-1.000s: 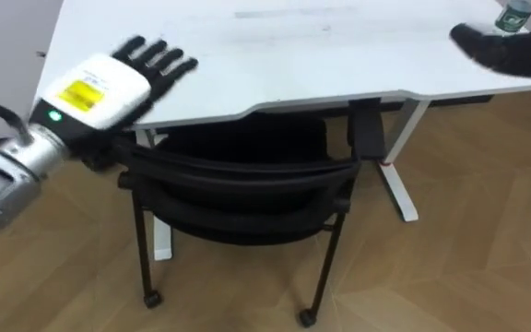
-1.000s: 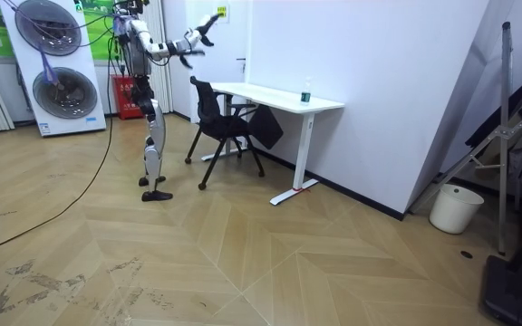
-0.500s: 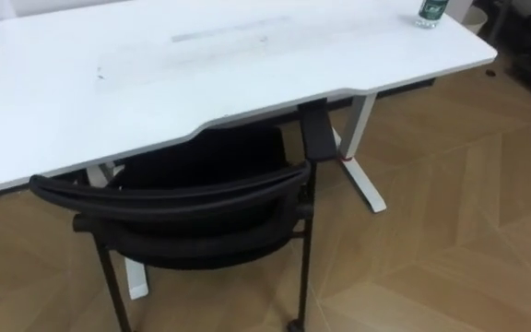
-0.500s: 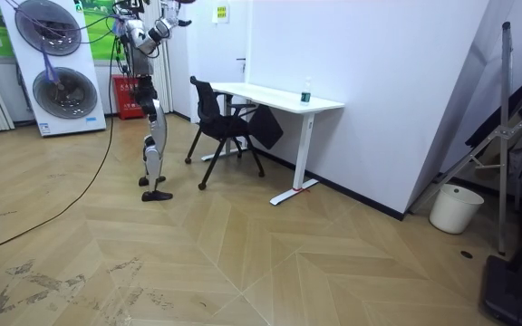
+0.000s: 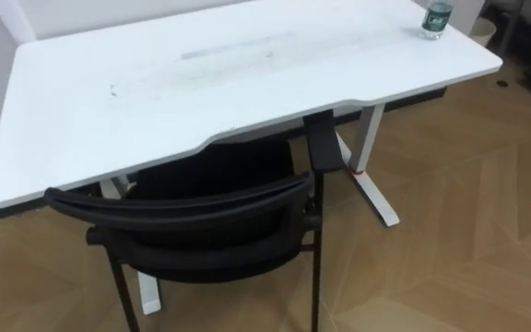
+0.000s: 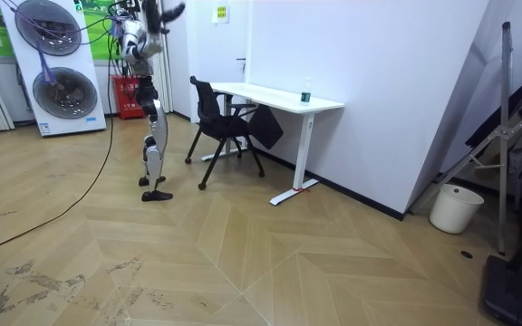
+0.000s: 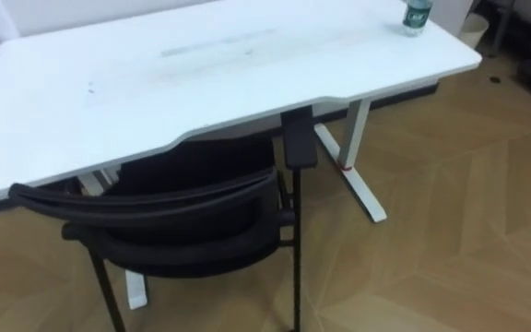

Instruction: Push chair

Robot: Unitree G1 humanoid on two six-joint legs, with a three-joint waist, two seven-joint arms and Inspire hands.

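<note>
A black chair [image 5: 182,198] stands with its seat tucked under the white desk [image 5: 201,83]. Its curved backrest faces me at the lower left, and one black armrest pad [image 5: 324,148] pokes out below the desk edge. In the room view I stand on the wood floor a step behind the chair [image 6: 220,122], on the room view's left of it. My arms are lifted above head height there, with a dark hand [image 6: 174,9] near the top edge. Which hand that is I cannot tell.
A green-labelled bottle [image 5: 438,18] stands at the desk's far right corner. The desk's white leg and foot [image 5: 376,189] run along the floor right of the chair. Behind me are stacked washing machines [image 6: 57,68]; a white bucket [image 6: 449,208] sits far right.
Both hands, over the desk one second ago, have risen out of the eye views. In the room view my outstretched arm has swung up overhead. The chair has stayed put.
</note>
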